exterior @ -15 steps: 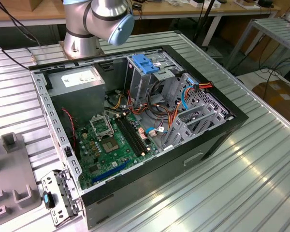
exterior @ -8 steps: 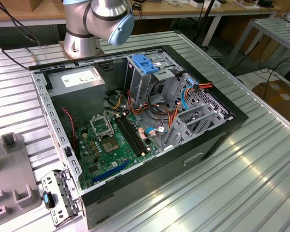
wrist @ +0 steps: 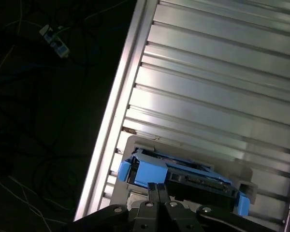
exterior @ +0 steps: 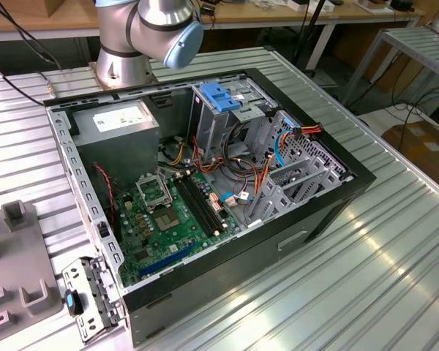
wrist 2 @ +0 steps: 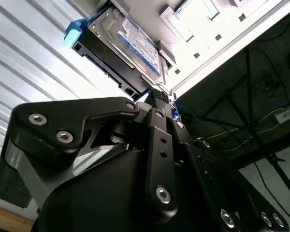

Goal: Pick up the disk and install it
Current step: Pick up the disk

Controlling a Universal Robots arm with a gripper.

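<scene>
On the table (exterior: pixel 395 241) in the exterior view, the computer case (exterior: pixel 205 183) showed cables (exterior: pixel 241 172) crowding its blue-capped cage (exterior: pixel 219 99). In the second wrist view the gripper (wrist 2: pixel 157 94) was at the end of the disk (wrist 2: pixel 130 41) on the table; whether the jaws were clenched could not be told. In the first wrist view it sat in a grey holder (wrist: pixel 137 145) near the table's edge, so a square, straight lift seemed wise.
</scene>
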